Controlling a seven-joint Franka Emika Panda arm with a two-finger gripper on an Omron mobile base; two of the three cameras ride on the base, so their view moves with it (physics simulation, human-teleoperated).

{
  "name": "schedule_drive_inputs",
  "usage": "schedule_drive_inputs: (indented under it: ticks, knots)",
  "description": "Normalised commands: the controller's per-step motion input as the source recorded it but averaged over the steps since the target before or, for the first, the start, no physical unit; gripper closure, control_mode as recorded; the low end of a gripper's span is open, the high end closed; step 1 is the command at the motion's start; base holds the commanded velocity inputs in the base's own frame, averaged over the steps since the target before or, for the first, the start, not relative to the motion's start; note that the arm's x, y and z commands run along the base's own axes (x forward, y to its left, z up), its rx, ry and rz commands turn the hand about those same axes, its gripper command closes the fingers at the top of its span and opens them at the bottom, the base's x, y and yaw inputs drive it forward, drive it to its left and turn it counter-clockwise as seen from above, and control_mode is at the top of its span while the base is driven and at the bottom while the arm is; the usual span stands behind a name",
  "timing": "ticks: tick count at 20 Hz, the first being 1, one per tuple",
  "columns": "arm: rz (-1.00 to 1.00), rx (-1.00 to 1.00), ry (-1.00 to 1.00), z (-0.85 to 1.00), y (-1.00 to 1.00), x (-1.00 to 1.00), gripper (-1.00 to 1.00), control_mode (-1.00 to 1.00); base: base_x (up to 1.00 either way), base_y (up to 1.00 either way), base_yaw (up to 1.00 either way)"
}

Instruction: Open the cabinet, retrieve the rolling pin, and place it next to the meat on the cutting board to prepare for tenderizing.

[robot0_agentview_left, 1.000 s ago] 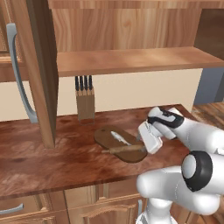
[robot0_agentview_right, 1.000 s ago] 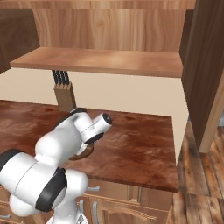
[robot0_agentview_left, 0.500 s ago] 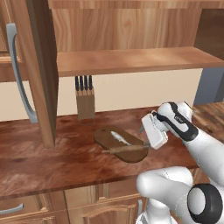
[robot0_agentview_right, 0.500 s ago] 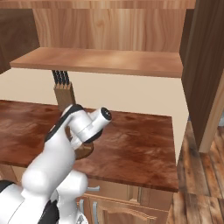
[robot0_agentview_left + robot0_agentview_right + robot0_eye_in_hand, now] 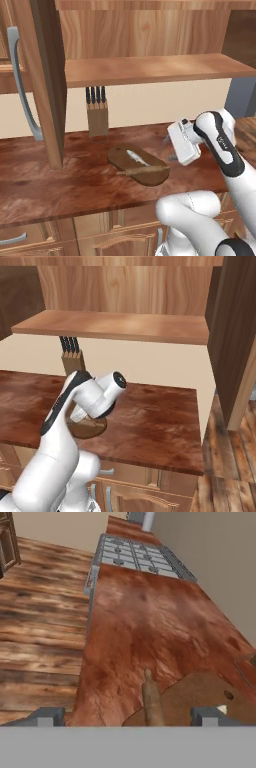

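You see the cabinet open and the pin lying beside the meat on the board at frame centre, so with the gripper fingers spread and empty, the task looks finished.

Wall: I see a plain cream wall behind the tabletop.
Tabletop: my view takes in a reddish-brown mottled tabletop running along that wall.
Knife block: a wooden knife block with black handles stands against the wall.
Drawers: below the tabletop I see brown drawer fronts with curved grey handles.
Floor: wood-plank floor in warm brown, which I also see at the right.
Stove: a grey stove sits at the tabletop's far end in my hand view.
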Motion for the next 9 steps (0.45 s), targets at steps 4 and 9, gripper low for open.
schedule_drive_inputs:
  ticks: [4, 9]
  knots:
    - [0.0, 0.05, 0.0, 0.63, 0.22, -0.53, -1.0, -1.0, 0.0, 0.0, 0.0]
    - [0.0, 0.03, 0.0, 0.47, 0.33, -0.69, -1.0, -1.0, 0.0, 0.0, 0.0]
